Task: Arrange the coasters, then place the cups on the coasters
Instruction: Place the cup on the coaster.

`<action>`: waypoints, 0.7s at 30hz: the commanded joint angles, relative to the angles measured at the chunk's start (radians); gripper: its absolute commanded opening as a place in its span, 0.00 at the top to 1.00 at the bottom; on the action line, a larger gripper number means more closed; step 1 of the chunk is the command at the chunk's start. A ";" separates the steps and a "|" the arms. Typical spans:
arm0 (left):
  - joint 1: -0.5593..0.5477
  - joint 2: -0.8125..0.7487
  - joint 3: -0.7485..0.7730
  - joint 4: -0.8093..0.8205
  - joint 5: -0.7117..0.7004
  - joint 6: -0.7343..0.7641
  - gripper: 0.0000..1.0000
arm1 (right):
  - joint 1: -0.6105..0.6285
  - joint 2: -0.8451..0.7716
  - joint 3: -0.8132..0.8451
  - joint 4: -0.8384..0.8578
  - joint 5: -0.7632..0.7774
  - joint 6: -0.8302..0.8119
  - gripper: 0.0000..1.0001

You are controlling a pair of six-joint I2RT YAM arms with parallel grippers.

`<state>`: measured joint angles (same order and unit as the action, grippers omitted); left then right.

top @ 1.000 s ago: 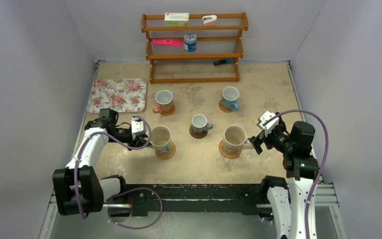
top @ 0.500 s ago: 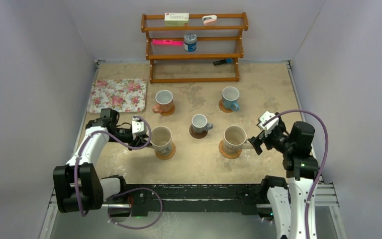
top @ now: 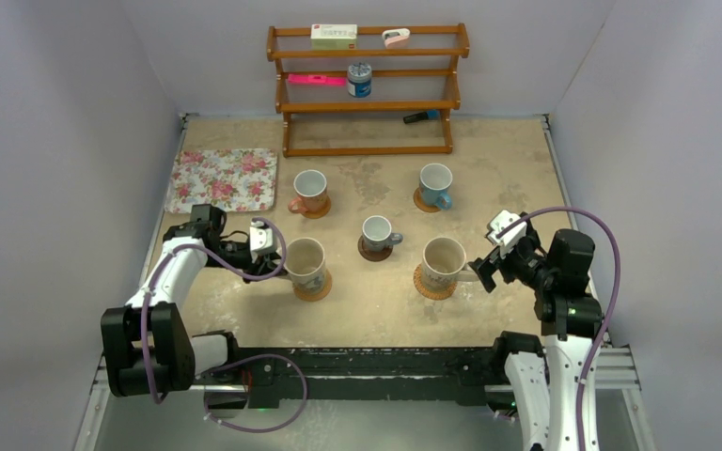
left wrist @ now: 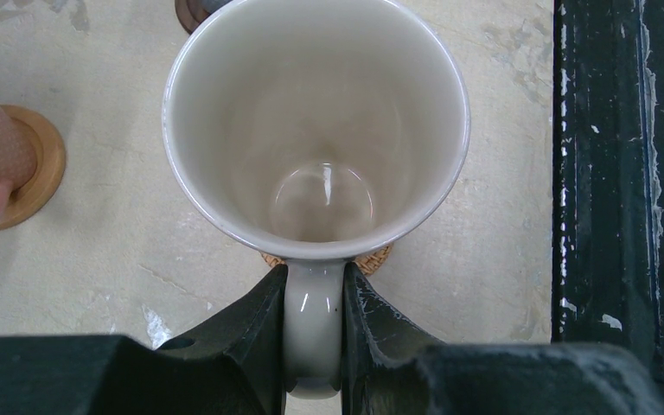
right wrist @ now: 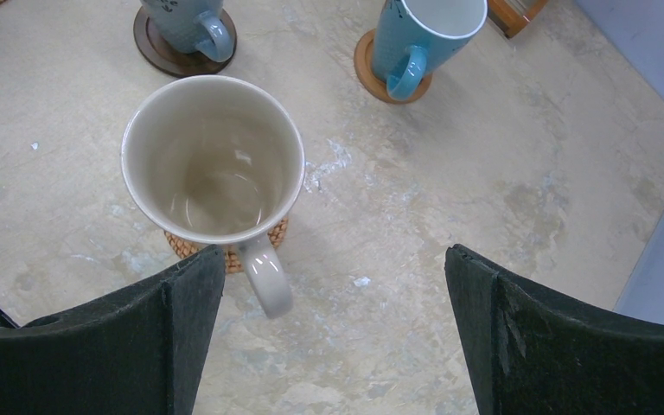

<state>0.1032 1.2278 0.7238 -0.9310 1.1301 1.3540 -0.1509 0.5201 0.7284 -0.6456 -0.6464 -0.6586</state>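
Since the left gripper (left wrist: pixel 314 294) is clamped on the handle (left wrist: pixel 313 316) of the cream mug (left wrist: pixel 316 130) near-left of the small grey mug (top: pixel 377 232), seemingly seated on its woven coaster (top: pixel 318 287), I'd part the jaws slowly and back straight off. Near-right of it, the right gripper (right wrist: pixel 333 259) gapes empty beside the other cream mug (right wrist: pixel 212 160).

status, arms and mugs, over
Left fingers shut on near-left cream mug handle. Right fingers open, clear of the other cream mug. All five mugs on coasters. Nothing in the way.

Cups (top: pixel 377 231) block centre, open table (top: pixel 512 169) far right
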 commanded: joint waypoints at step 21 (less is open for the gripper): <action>-0.007 0.020 0.028 -0.037 0.148 0.095 0.92 | 0.001 -0.009 -0.005 -0.002 -0.025 -0.015 0.01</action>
<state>0.1028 1.2419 0.7238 -0.9409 1.1400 1.3895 -0.1509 0.5201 0.7284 -0.6460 -0.6468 -0.6640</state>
